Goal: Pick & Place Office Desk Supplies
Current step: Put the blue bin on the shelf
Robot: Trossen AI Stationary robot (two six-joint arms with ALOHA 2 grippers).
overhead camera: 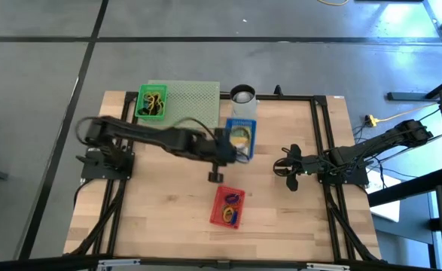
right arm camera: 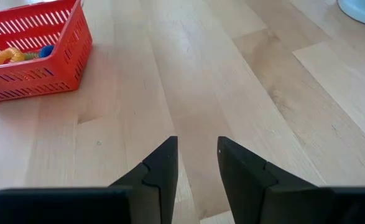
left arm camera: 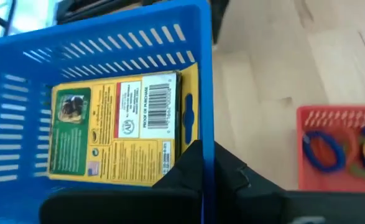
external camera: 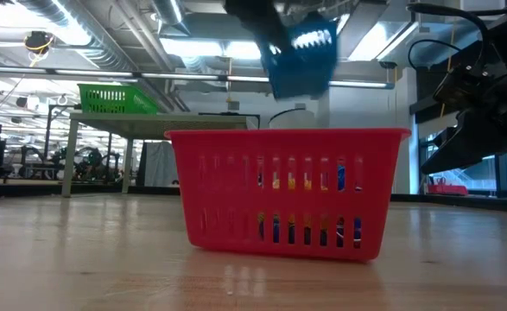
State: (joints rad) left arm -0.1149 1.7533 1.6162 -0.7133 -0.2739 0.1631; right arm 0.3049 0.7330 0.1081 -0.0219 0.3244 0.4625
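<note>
My left gripper point(overhead camera: 232, 150) is shut on a blue slotted basket point(overhead camera: 243, 128), which hangs in the air above the table in the low view point(external camera: 301, 56). A yellow card pack point(left arm camera: 117, 127) lies inside the basket. A red basket point(overhead camera: 228, 205) with blue, orange and yellow rubber bands point(left arm camera: 322, 149) stands on the table nearer the front edge. My right gripper point(overhead camera: 287, 167) is open and empty, low over bare wood point(right arm camera: 198, 155) to the right of the red basket. My left gripper holds the blue basket by one side wall point(left arm camera: 206, 124). One finger point(left arm camera: 182, 171) is inside the basket next to the card pack and the other finger point(left arm camera: 238, 177) is outside. The basket is lifted clear of the table and is tilted in the low view.
A green basket point(overhead camera: 151, 103) with rubber bands sits on a pale green mesh stand point(overhead camera: 194, 96) at the far left. A white cup point(overhead camera: 243, 95) stands at the far edge.
</note>
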